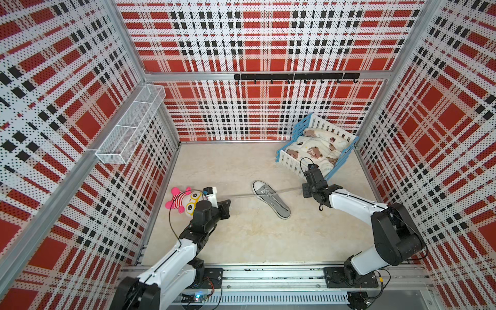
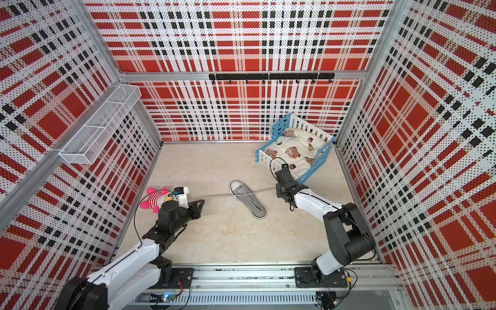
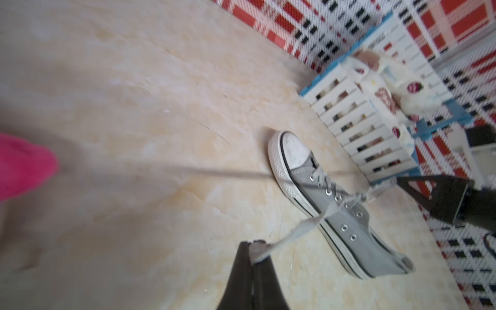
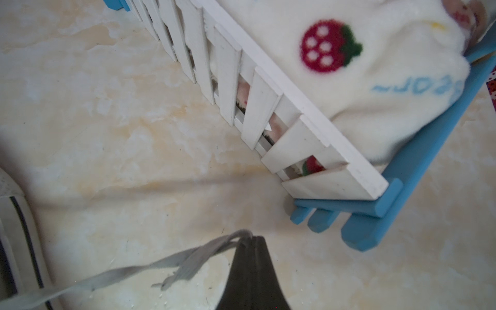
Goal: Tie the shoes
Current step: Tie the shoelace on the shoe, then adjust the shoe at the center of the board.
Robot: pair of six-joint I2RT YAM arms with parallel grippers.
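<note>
- Wire basket (image 1: 128, 128) hangs on the left wall, high above the floor.
- Plush toy (image 1: 179, 201) lies on the floor by the left wall, just beside the left arm's wrist.
- Left gripper (image 1: 229, 203) sits low over the floor, between toy and shoe. In the left wrist view its jaws are pressed together (image 3: 253, 245) on the end of the left lace (image 3: 300, 228).
- Left lace runs taut from those jaws to the shoe's eyelets, clear of the floor.
- Shoe (image 1: 271, 198) rests mid-floor between the two grippers, toe toward the back wall, heel toward the front right. In both top views the laces stretch out to either side of it (image 2: 248, 198).
- Right lace (image 1: 290, 190) runs taut from the eyelets to the right gripper.
- Right gripper (image 1: 304, 188) is low, near the bed's front corner. Its jaws are closed (image 4: 251, 239) on the right lace, a frayed end beside them.
- Bed (image 1: 341, 164), white slats and blue rails, stands in the back right corner with a blanket in it.
</note>
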